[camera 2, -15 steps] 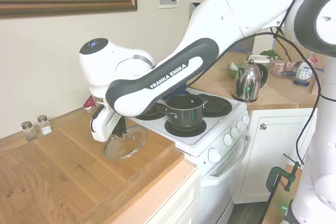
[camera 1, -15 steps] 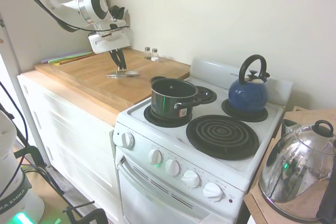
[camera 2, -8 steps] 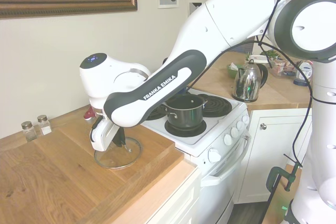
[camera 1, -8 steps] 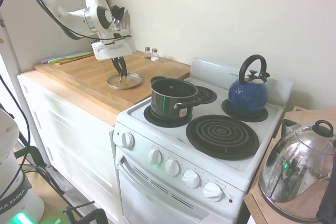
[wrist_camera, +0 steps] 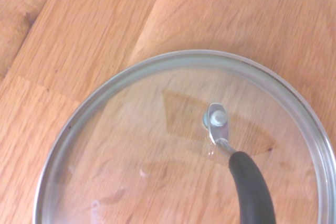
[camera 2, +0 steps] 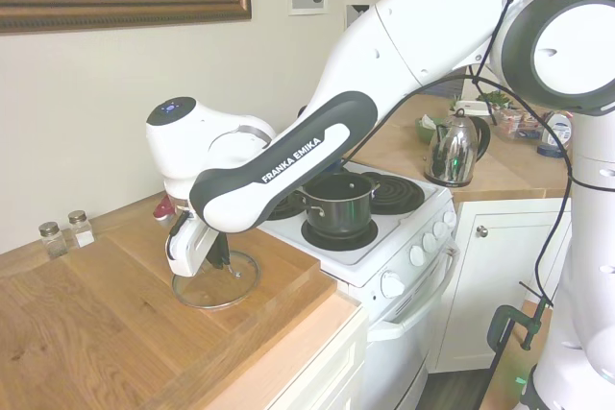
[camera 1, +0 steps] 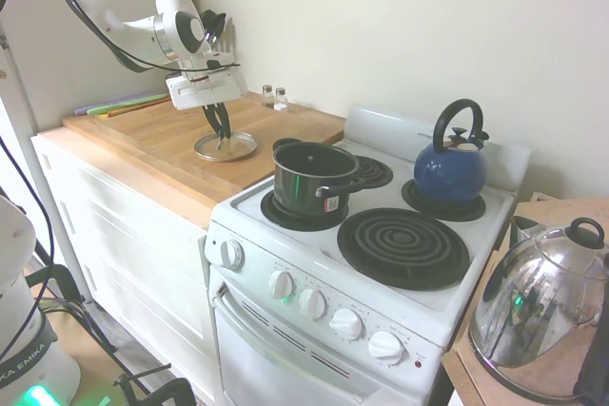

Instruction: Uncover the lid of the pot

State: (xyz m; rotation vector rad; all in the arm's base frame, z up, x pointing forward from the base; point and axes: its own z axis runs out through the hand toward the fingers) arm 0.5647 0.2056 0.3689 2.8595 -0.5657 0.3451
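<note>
The lid (camera 1: pixel 225 146), a clear glass disc with a metal rim, lies flat on the wooden counter (camera 1: pixel 143 135) to the left of the stove. My gripper (camera 1: pixel 220 128) stands upright over its middle, fingers shut on the dark knob. From the other side, the lid (camera 2: pixel 238 287) rests under the gripper (camera 2: pixel 219 262). In the wrist view the lid (wrist_camera: pixel 157 156) fills the picture, and its black handle (wrist_camera: pixel 252 190) rises from the lower edge. The pot (camera 1: pixel 312 178), dark and uncovered, stands on the stove's front left burner, also seen as the pot (camera 2: pixel 338 204).
A blue kettle (camera 1: pixel 449 168) sits on the back right burner. A shiny steel kettle (camera 1: pixel 538 311) stands on the counter right of the stove. Two small shakers (camera 1: pixel 274 96) stand against the wall behind the counter. The stove's front right burner (camera 1: pixel 403 246) is bare.
A second ago the lid hung tilted above the counter in my gripper. It has come down and now lies flat on the wood. Nothing has moved in the last half second.
</note>
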